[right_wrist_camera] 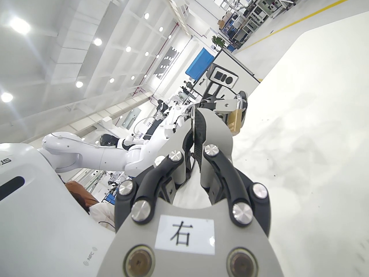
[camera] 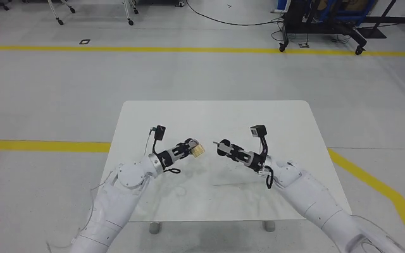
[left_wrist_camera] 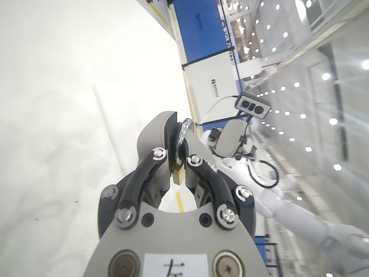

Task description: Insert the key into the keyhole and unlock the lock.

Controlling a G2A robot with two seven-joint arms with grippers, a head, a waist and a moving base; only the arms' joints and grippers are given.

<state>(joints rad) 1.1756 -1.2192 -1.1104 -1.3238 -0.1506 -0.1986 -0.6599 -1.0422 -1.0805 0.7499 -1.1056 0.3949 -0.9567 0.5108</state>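
Left gripper (left_wrist_camera: 180,129) clamps the lock (left_wrist_camera: 178,175) by its shackle; my right gripper (right_wrist_camera: 196,119) pinches the key (camera: 217,143) near the lock, not touching. Alignment step, I judge: next, key tip squarely into keyhole.

Only lock's shackle inside left pincer (left_wrist_camera: 181,130); key (camera: 216,143) tiny, indistinct.

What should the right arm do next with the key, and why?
Probably ease the right gripper a little toward the padlock, lining the key up with it. In the top view a gap separates the key's tip from the brass padlock, which the left gripper holds clamped above the table, so the key is not yet inserted.
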